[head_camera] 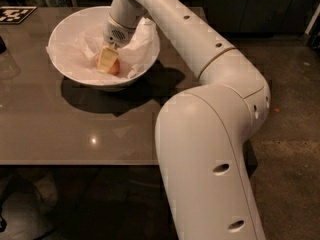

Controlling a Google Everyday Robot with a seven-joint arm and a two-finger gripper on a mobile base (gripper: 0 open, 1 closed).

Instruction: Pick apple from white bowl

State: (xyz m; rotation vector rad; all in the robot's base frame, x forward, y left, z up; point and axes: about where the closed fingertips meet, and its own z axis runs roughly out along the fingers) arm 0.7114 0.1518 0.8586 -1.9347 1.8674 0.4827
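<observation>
The white bowl point(75, 76) stands on the brown table, lined with crumpled white tissue paper. The apple point(115, 68), orange-red, lies low in the bowl and is mostly hidden behind my gripper. My gripper point(106, 61) reaches down into the bowl from above, its yellowish fingers point(106, 60) right at the apple. The white arm runs from the lower right up over the bowl's right rim.
The brown table point(75, 129) has its front edge near the bottom of the view. A black-and-white marker tag point(15, 14) lies at the back left. A clear glass point(7, 64) stands at the left edge. Dark floor lies to the right.
</observation>
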